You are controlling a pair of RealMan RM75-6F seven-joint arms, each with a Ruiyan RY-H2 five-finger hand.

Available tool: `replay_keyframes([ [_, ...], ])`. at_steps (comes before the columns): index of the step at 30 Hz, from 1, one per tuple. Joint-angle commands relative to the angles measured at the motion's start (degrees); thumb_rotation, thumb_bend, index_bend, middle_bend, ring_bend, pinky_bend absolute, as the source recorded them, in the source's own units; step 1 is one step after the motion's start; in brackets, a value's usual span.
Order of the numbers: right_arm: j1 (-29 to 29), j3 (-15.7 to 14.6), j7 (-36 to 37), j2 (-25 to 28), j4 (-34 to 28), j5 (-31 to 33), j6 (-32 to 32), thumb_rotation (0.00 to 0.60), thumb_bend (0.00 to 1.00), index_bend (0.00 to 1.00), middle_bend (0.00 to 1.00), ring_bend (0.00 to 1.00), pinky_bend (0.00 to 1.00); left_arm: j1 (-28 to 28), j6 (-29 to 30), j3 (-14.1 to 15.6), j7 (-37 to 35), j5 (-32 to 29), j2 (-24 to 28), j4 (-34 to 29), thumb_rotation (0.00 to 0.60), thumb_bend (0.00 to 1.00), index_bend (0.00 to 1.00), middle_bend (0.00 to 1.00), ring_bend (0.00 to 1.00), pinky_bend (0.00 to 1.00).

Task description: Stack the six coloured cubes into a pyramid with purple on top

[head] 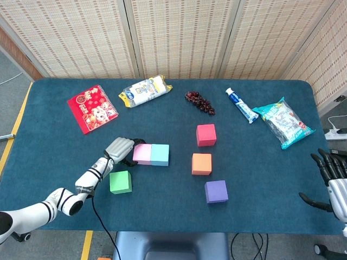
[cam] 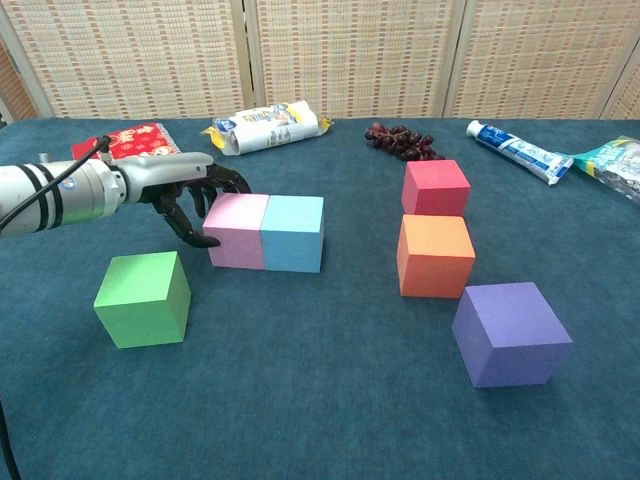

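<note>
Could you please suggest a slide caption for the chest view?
Left hand touches the pink cube, which sits flush against the blue cube; nothing stacked yet.

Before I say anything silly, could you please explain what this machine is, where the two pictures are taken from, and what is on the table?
It is a robot with two arms ending in human-like hands. One picture looks down from its head, the other looks forward from its chest. The left hand touches the pink cube, which sits flush against the light blue cube; it lifts nothing. The right hand waits open at the table edge. Green, red, orange and purple cubes stand apart, none stacked. Behind lie a red booklet, snack packets, grapes and toothpaste.
</note>
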Motion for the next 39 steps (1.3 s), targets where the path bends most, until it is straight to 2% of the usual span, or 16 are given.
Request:
replay_keyframes([
  [1,-0.05,0.07,0.10,-0.04,0.09,0.10,0.02,0.600,0.26,0.00,0.06,0.00,0.06,-0.10,-0.05,0.01,-0.28,-0.02,-0.09,0.22,0.600,0.31,0.36,0.38,0.35,0.35],
  [14,-0.26,0.12,0.11,-0.01,0.21,0.21,-0.01,0.600,0.27,0.00,0.05,0.00,0.06,-0.62,-0.99,0.31,-1.92,-0.04,0.21,0.40,0.600,0.31,0.35,0.38,0.35,0.34],
  [39,-0.67,0.31,0.68,-0.04,0.53,0.13,0.49,0.600,0.26,0.00,0.06,0.00,0.06,-0.90,-0.65,0.76,-0.61,-0.59,-0.45,0.41,0.600,0.31,0.34,0.36,0.34,0.33],
])
